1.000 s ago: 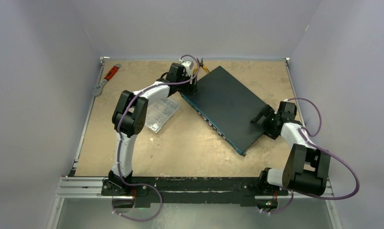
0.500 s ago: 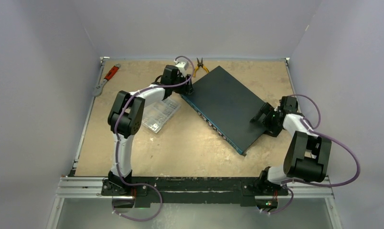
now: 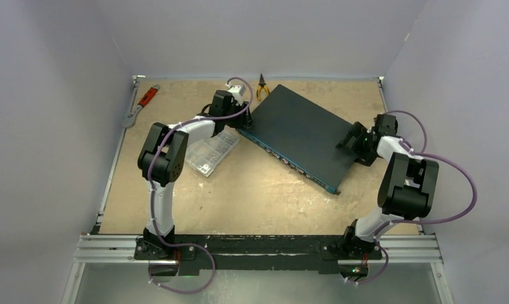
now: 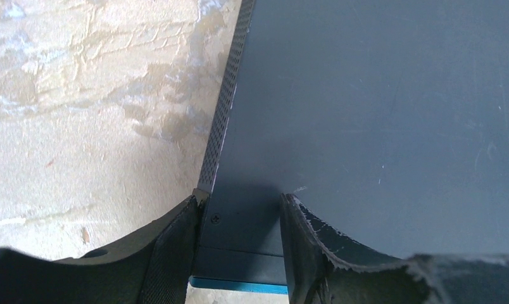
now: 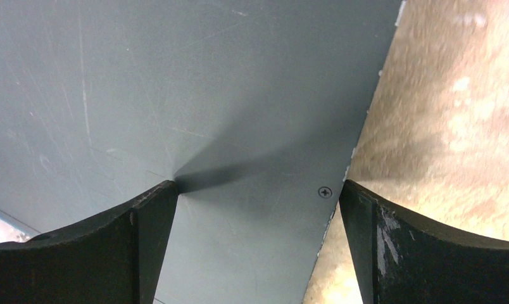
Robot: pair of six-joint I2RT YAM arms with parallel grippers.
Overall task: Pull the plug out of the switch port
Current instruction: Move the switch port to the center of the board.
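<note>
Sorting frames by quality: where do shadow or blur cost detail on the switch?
Left wrist: soft shadow on the switch between the left gripper's fingers. Right wrist: dark shadow streak off a right gripper finger; table blurred. Top external: evenly lit, ports too small.

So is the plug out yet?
Not yet, it seems. Done: the left gripper and right gripper are at the switch. In hand: both are open, straddling opposite corners, apparently positioning it. Left: grip the plug in the port row, where I can't make one out, and pull.
</note>
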